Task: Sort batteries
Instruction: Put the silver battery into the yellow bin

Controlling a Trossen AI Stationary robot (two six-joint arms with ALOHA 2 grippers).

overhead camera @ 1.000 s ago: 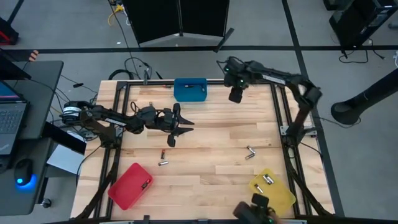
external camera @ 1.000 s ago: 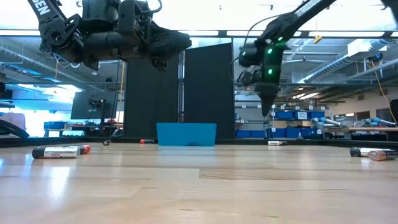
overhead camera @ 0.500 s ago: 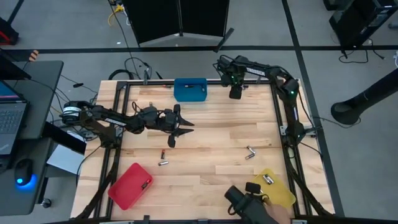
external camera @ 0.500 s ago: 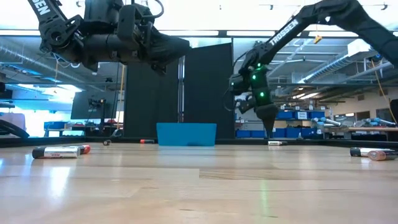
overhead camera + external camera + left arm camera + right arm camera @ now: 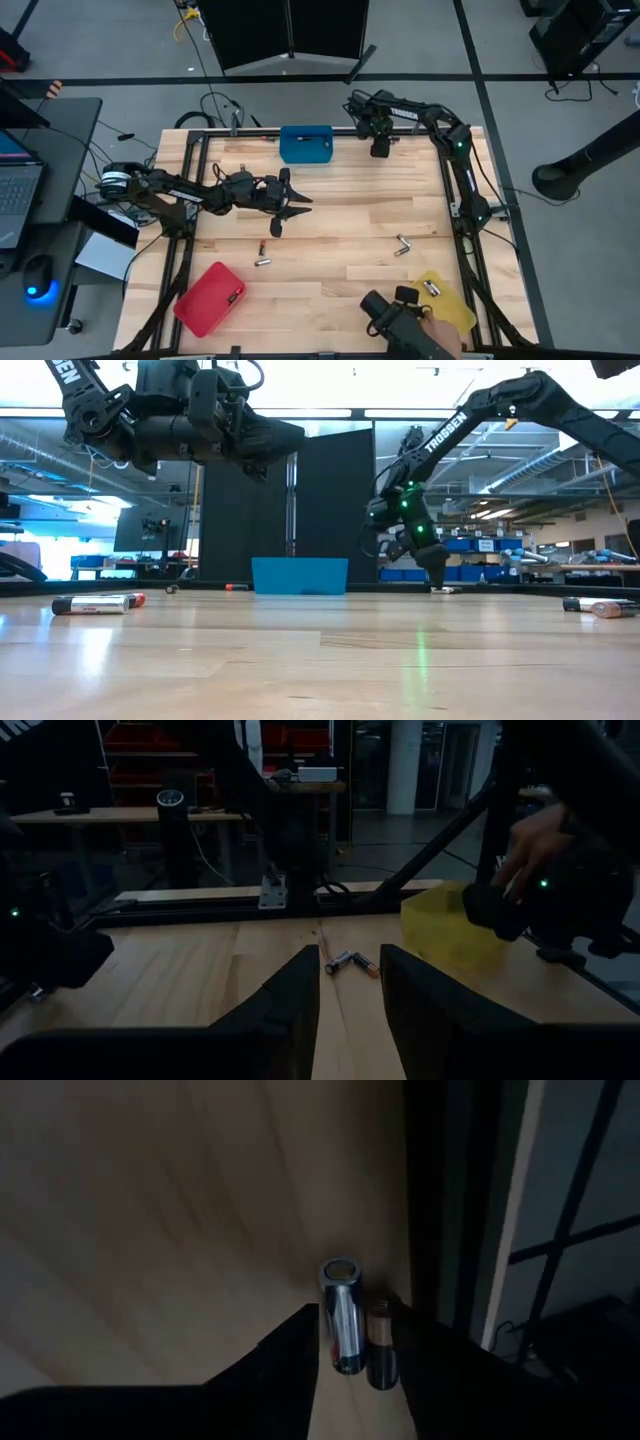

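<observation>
the right claw (image 5: 380,150) hangs low over the far right corner of the pale wooden tabletop (image 5: 340,230), just beside the blue plastic bin (image 5: 306,144). its two dark fingers (image 5: 290,1355) stand spread, pinching nothing. the right wrist view shows two small batteries, one silvery and one dark with a copper-coloured band, lying side by side on the wood directly between those fingers, close to the dark frame rail at the tabletop's edge. their long axes run parallel to each other and along the line of the fingers, one flat end (image 5: 339,1269) pointing away from the claw. the coming grasp appears to turn on this relation: the spread fingers straddle the pair across its short dimension, so a straight descent and closure should capture one or both cylinders. taking both at once, or nudging one against the rail, seems the main risk.

the left claw (image 5: 283,212) waits above the left middle of the tabletop, its fingers (image 5: 290,1000) also spread and empty. the right arm is clearly the nearer one to the corner pair. other batteries lie loose: two near the tabletop's centre left (image 5: 263,255), a crossed pair at centre right (image 5: 402,244). further ones rest in the red bin (image 5: 210,298) and the yellow bin (image 5: 437,300). a person's hand (image 5: 535,845) reaches near the yellow bin.
</observation>
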